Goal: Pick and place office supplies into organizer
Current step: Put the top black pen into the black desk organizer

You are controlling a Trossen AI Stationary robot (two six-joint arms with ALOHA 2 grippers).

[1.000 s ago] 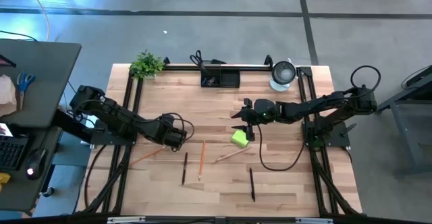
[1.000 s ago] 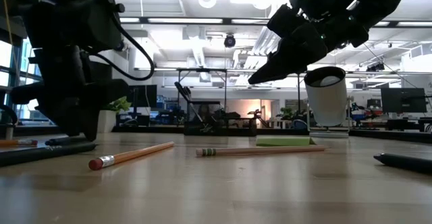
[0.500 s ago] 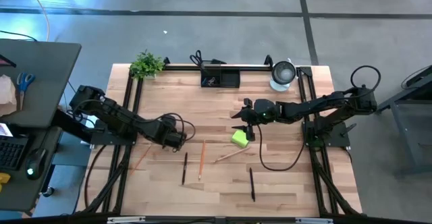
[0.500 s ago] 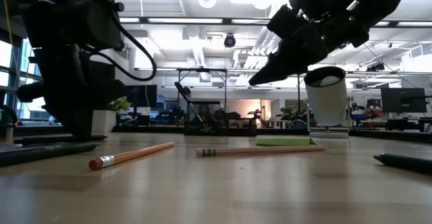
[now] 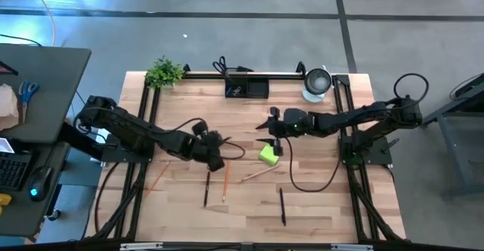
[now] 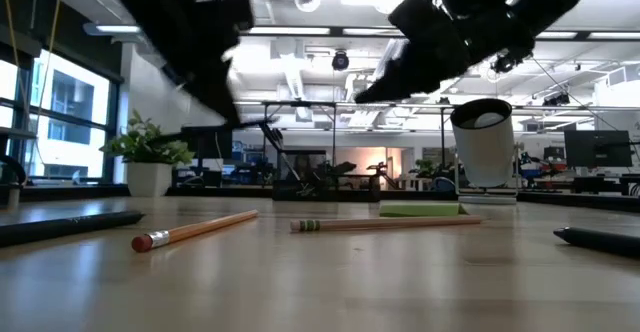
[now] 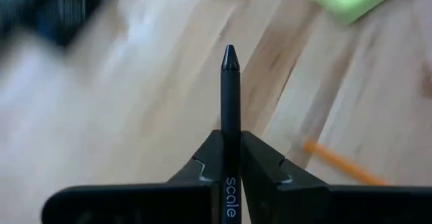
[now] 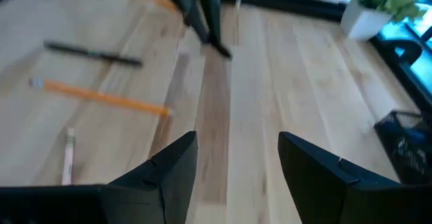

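Left gripper holds a black pen above the desk; the organizer waits at the far edge.

The left gripper (image 7: 230, 158) has its fingers closed on a black pen (image 7: 229, 96), whose long axis points straight forward from them. The organizer (image 5: 246, 88) lies well apart, at the far edge of the desk (image 5: 318, 198). The right gripper (image 8: 236, 160), fingers open, hovers by the lime-green sticky-note pad (image 5: 268, 155). The organizer's compartments are hard to make out.
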